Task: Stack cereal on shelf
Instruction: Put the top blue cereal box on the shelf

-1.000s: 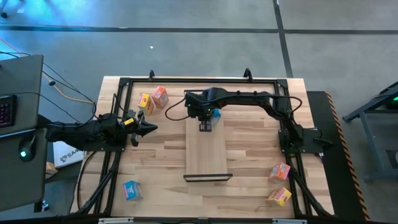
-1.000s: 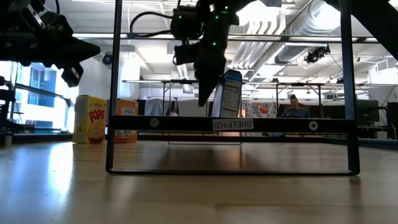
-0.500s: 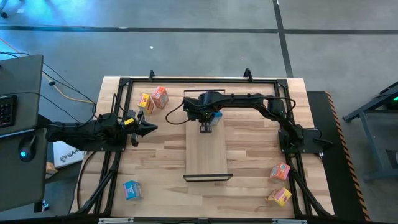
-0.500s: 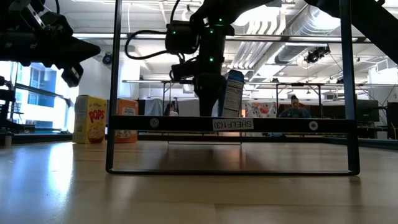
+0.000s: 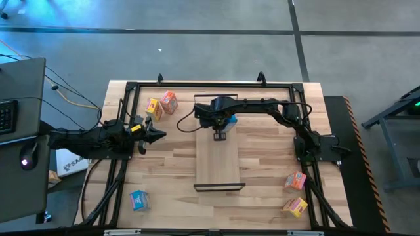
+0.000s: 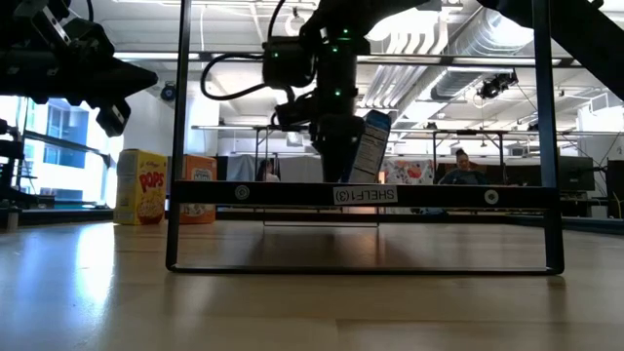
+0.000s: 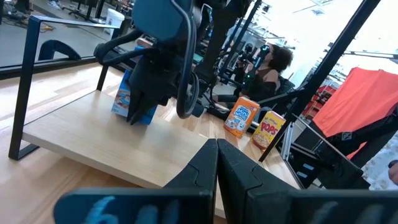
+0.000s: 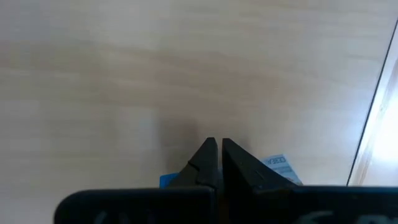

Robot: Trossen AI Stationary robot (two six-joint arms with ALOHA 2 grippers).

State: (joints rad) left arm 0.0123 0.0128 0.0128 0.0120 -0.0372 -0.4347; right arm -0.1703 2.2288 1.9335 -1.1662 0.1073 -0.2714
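Observation:
The shelf is a pale board lying in the middle of the table. A blue cereal box stands tilted on its far end, with its bottom edge on the board; it also shows in the low view and the left wrist view. My right gripper is shut, points down at the board and stands right beside this box; it also shows in the right wrist view. My left gripper is shut and empty, and hovers over the table's left part. My right gripper touches the blue box's broad side with the outer side of its shut fingers, which point down from above. The box tilts with its top toward the table's right, and its bottom edge is on the shelf. The exact place of contact is hidden by the gripper.
A yellow box and an orange box stand at the far left. A blue box lies at the near left. An orange box and a yellow box lie at the near right. A black frame runs around the table's edges.
My right gripper has moved a little toward the table's right edge, against the blue box. The box has gone from nearly upright to tilted, its top leaning toward the right while its bottom stays on the shelf.

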